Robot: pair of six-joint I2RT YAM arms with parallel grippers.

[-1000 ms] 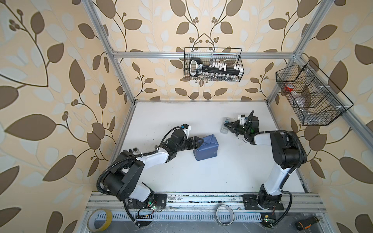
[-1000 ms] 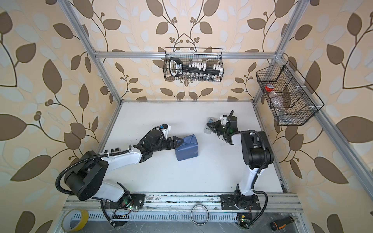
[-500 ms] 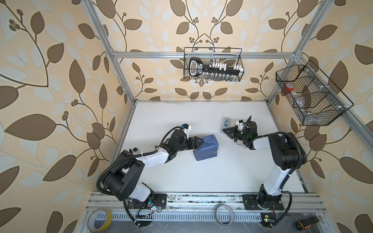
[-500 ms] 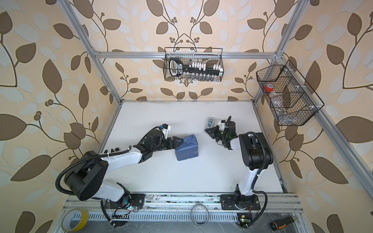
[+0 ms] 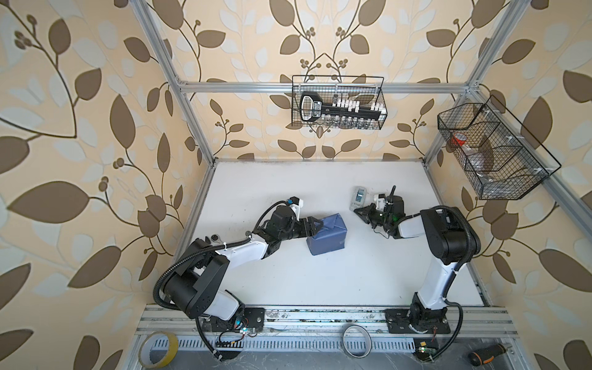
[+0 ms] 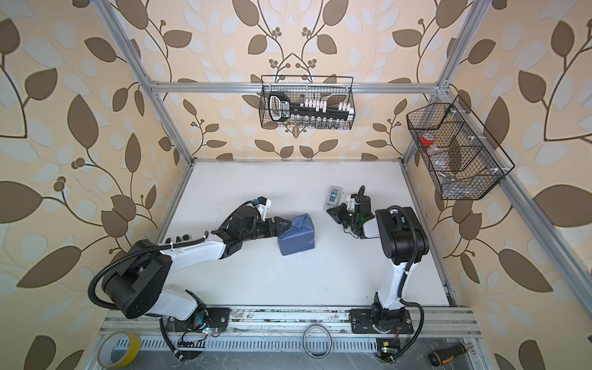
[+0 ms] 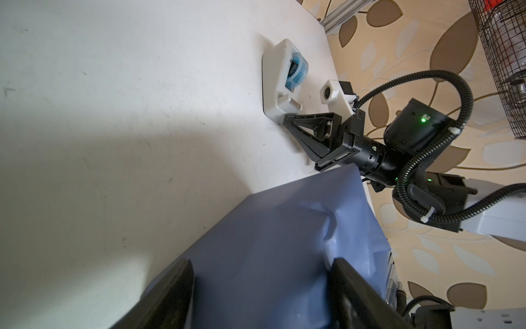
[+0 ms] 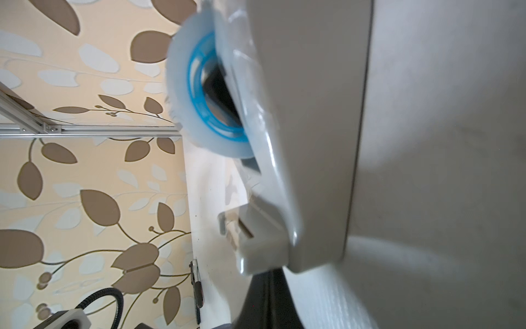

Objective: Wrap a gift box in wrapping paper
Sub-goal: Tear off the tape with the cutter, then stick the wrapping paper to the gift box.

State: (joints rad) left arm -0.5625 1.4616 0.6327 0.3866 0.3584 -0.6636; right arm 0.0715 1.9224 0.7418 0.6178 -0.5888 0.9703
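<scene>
The gift box is covered all round by the wrapping paper, darker slate-blue face outward, and none of the black cardboard shows. The parcel is a squat block with fairly crisp edges. On the face seen in the left wrist view the paper has a crumpled dent and a few slanting creases. In both top views folded flaps meet in diagonal lines on its upper side.

It stands on the white worktop near the tape dispenser, on the dispenser's side toward the left arm and somewhat nearer the arms' bases.

The left hand is on the parcel's end, the one farther from the tape dispenser. Its jaws are spread wide. In the left wrist view its fingers lie one on either side of the parcel, against the paper, holding the wrapped box between them.

The right hand is at the tape dispenser, with its jaws closed together. In the left wrist view its tips touch the corner of the dispenser's base at the cutter end. Whether a strip of tape is pinched there is too fine to tell. The right wrist view is filled by the dispenser's grey-white body and its clear tape roll on a blue core.
</scene>
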